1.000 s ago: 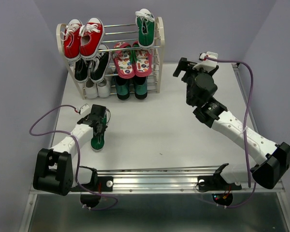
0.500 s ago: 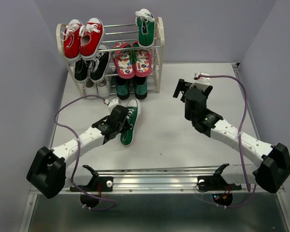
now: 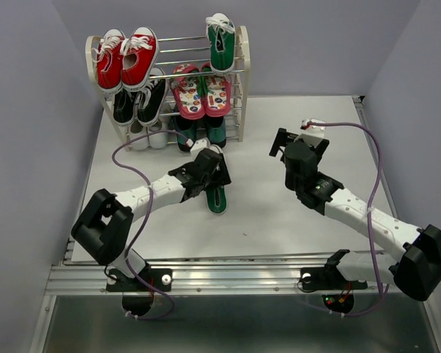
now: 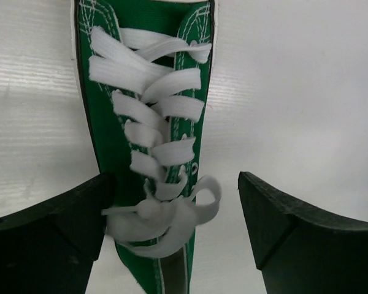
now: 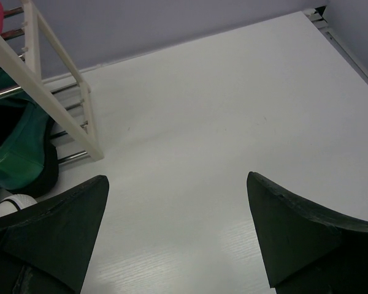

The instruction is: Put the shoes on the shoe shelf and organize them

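Standing at the far left of the table (image 3: pixel 301 118), the shoe shelf (image 3: pixel 243 70) is nearly full. On its top tier a pair of red sneakers (image 3: pixel 125 57) sits at the left, and a single green sneaker on the shelf (image 3: pixel 221 43) sits at the right, toe toward the far wall. The middle tier has black sneakers (image 3: pixel 138 101) on the left and the pink-red flip-flops (image 3: pixel 203 91) on the right, footbeds up. Down on the lowest tier the dark green loafers (image 3: pixel 214 129) sit at the right, partly hidden behind the left arm. At the left there are some white toes that I can't make out properly.

The other green sneaker (image 3: pixel 218 200) lies upright on the table just in front of the shelf, heel toward the near edge. The left gripper (image 3: pixel 216 182) is right over its laces. From the left wrist camera the jaws are spread wide to either side of that sneaker (image 4: pixel 144 92). One finger (image 4: pixel 55 226) sits against the knot of the laces, and the other stands apart from the shoe with bare table between.

The right gripper (image 3: pixel 281 143) hangs over the middle of the table, to the right of the shelf. Its jaws are also spread wide, with nothing between them.
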